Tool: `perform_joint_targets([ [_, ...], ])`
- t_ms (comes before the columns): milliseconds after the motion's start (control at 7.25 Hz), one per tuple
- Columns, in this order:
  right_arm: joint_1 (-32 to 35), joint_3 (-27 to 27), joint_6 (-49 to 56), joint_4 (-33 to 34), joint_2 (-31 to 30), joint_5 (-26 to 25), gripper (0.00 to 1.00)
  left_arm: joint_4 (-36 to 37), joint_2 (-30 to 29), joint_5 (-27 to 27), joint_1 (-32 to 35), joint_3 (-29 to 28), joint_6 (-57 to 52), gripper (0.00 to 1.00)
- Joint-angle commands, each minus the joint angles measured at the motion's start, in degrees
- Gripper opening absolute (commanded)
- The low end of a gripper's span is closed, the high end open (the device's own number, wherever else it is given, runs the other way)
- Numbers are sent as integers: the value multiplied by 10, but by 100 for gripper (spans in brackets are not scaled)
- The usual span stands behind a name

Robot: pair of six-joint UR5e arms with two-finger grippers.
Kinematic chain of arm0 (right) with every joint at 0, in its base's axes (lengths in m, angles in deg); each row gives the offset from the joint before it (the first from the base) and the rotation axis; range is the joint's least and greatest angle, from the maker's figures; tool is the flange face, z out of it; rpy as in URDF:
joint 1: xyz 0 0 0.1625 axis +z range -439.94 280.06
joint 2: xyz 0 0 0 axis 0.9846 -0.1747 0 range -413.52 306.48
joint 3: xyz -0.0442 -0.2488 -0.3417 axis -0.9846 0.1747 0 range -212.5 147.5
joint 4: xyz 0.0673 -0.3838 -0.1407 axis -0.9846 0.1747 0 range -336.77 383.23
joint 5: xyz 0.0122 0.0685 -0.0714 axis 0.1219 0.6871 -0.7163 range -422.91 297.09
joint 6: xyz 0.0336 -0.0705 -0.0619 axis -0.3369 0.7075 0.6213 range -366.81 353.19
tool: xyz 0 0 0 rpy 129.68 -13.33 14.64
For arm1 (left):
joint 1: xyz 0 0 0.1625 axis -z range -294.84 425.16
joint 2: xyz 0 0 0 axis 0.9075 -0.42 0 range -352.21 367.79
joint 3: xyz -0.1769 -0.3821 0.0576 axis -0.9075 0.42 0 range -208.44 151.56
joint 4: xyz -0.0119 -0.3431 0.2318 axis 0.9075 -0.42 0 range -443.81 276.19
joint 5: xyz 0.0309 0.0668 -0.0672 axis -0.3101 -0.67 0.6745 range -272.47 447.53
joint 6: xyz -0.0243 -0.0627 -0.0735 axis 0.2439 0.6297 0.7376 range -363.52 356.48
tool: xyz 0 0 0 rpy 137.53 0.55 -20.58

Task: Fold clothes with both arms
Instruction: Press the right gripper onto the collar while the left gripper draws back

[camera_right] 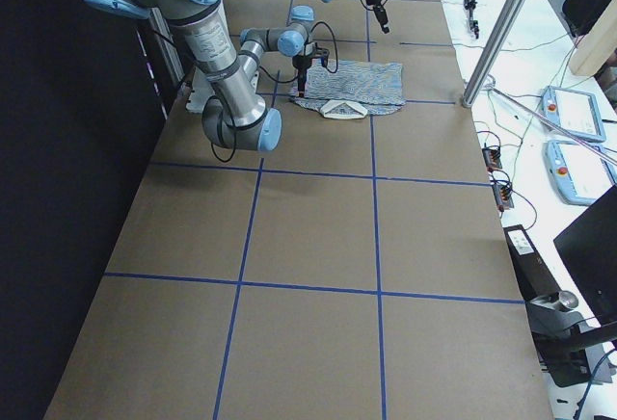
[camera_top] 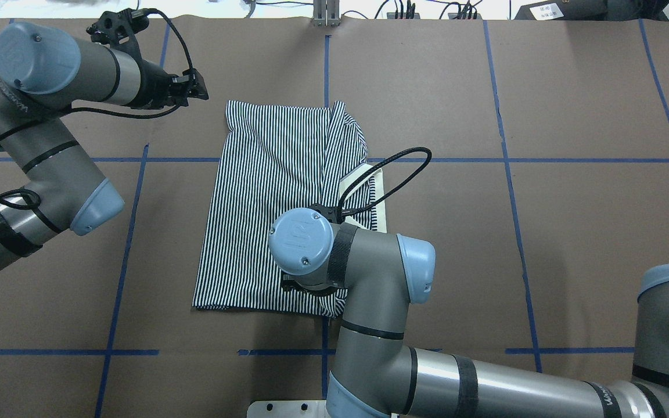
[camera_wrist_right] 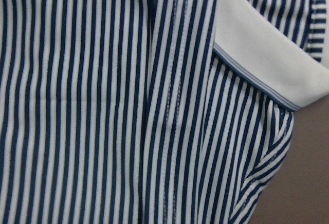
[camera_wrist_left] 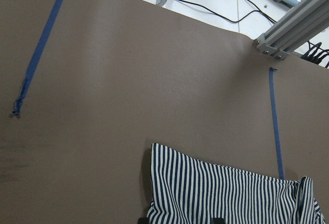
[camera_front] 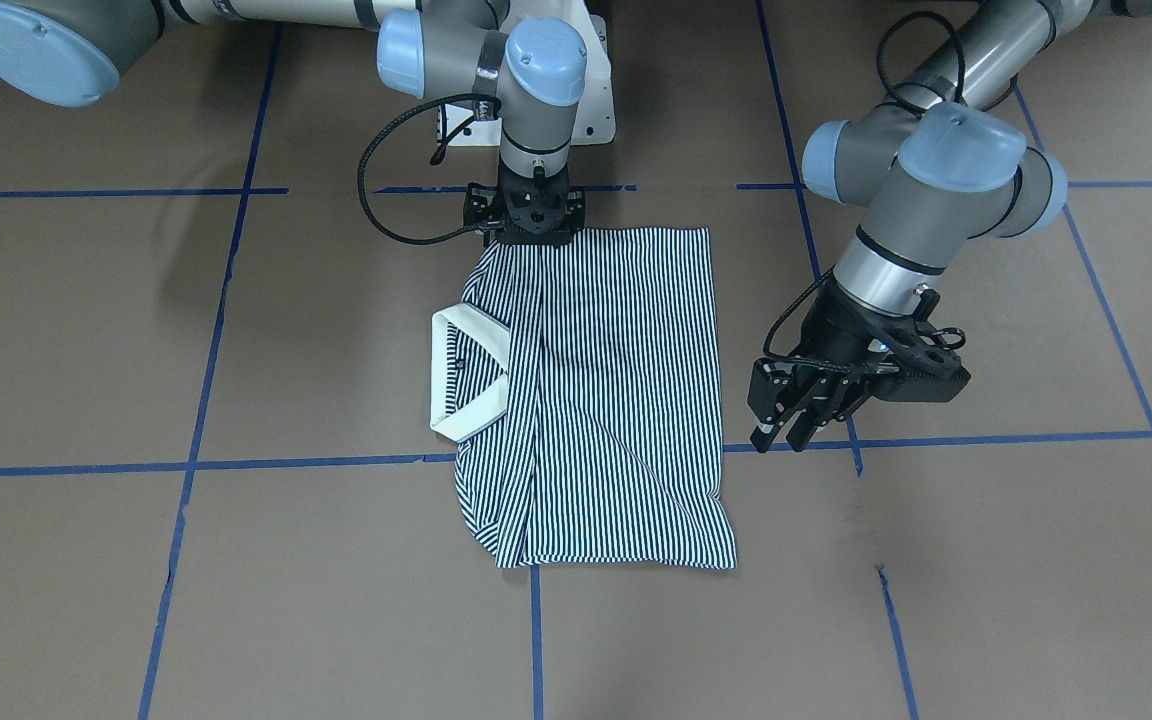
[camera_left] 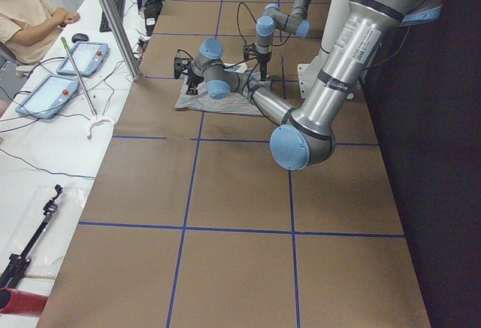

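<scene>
The navy-and-white striped polo shirt [camera_front: 616,400] may skew if the top-centre right gripper [camera_front: 534,236], its grasp not tellable, pulls alone; the left gripper [camera_front: 784,432] hangs parted, empty.

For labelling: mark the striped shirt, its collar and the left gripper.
striped shirt [camera_front: 616,380], front-facing view, middle of body.
collar [camera_front: 476,330], front-facing view, upper white band.
left gripper [camera_front: 778,440], front-facing view, between its jaws.

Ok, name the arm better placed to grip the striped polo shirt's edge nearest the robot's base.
Right, probably. The black two-finger right gripper sits down at that edge of the navy-and-white striped polo shirt, while the left gripper hangs open, clear of the cloth near its far corner.
</scene>
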Motion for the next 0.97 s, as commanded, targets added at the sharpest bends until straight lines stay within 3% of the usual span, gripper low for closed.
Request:
perform_joint_targets([
  [0,-1,1,23,28,1,-1,100,0,2,0,-1,1,-4,51],
  [552,6,-20,51,51,-33,-10,100,0,2,0,-1,-3,-8,51],
  [828,33,-115,94,61,-116,-9,100,0,1,0,-1,-3,-8,51],
])
